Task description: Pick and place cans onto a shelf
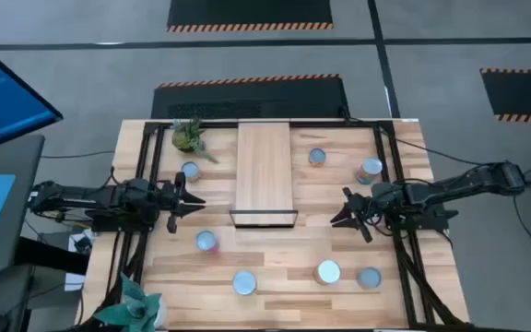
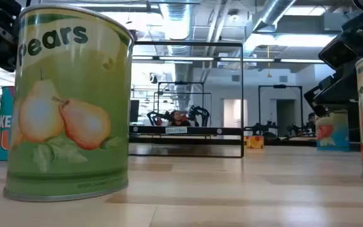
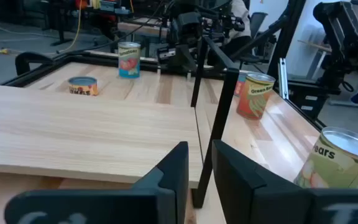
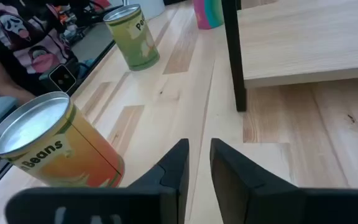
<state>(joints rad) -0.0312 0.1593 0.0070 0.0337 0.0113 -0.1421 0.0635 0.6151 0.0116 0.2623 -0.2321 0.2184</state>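
The shelf (image 1: 264, 171), a light-wood board, lies along the table's middle with its black frame (image 1: 264, 219) at the near end. Several cans stand upright on the tabletop: three near the far edge (image 1: 189, 171) (image 1: 317, 157) (image 1: 370, 169), the others toward the near edge (image 1: 207, 242) (image 1: 328, 272). My left gripper (image 1: 192, 201) (image 3: 201, 149) hovers left of the frame, open by a narrow gap, with nothing between its fingers. My right gripper (image 1: 344, 214) (image 4: 199, 146) hovers right of the frame, likewise open and empty. A beans can (image 4: 48, 146) stands close to it.
Small green plants stand at the far left (image 1: 188, 136) and the near left corner (image 1: 136, 304). A pears can (image 2: 71, 101) fills the low view's left. A person's printed black top (image 4: 17, 37) shows beyond the table's edge. Black rails (image 1: 395, 184) run along both table sides.
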